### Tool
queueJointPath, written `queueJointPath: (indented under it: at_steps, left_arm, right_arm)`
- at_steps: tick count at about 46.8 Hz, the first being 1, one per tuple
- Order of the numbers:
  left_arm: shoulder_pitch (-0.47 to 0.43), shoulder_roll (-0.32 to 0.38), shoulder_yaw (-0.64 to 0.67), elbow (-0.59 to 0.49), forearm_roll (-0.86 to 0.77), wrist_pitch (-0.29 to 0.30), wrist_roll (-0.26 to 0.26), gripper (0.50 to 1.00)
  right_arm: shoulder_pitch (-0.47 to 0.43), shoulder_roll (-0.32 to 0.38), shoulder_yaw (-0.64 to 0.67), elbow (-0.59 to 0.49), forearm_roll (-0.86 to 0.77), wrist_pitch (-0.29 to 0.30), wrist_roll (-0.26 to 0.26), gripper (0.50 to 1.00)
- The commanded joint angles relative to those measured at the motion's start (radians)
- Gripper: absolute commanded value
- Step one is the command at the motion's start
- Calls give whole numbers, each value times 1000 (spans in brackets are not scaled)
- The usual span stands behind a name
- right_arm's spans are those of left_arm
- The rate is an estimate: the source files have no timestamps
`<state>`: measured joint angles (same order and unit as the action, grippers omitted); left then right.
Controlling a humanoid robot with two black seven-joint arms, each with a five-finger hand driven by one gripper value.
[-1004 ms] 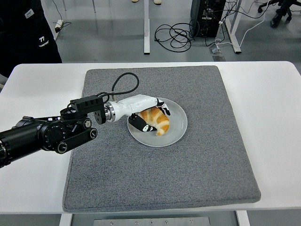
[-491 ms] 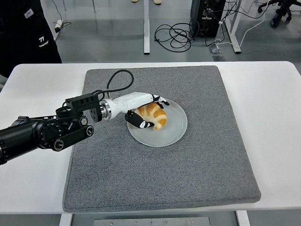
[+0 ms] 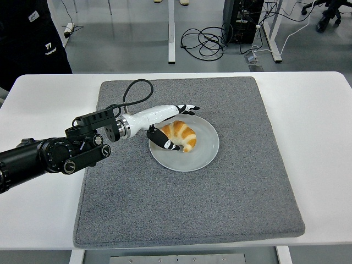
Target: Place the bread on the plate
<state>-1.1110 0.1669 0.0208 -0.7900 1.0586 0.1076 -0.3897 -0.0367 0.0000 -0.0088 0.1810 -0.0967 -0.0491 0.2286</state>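
Now the golden crescent bread (image 3: 182, 135) lies on the plate (image 3: 204, 155), left hand (image 3: 169, 125) spread, holding nothing.

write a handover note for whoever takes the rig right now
Left hand: open, fingers spread around the bread, not gripping it.
Right hand: not in view.
Bread: lying on the plate, which sits on the grey mat.
Done: bread is on the plate and released.
Left: pull the left hand clear of the plate without nudging the bread.
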Motion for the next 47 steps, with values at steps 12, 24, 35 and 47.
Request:
queueJointPath:
  at_steps: [12, 24, 35, 47]
  left_arm:
    - [-26, 43, -16, 0, -183, 1, 0, 949]
    - [-29, 66, -56, 0, -391, 1, 0, 949]
    - [-21, 92, -88, 1, -549, -11, 0, 951]
    - [-4, 125, -223, 51, -799, -232, 3, 951]
  right_arm:
    - [0, 0, 0, 0, 0, 0, 0, 1000]
    - [0, 0, 0, 2, 0, 0, 0, 1000]
    - [0, 0, -2, 2, 0, 0, 0, 1000]
    - [0, 0, -2, 2, 0, 2, 0, 1000]
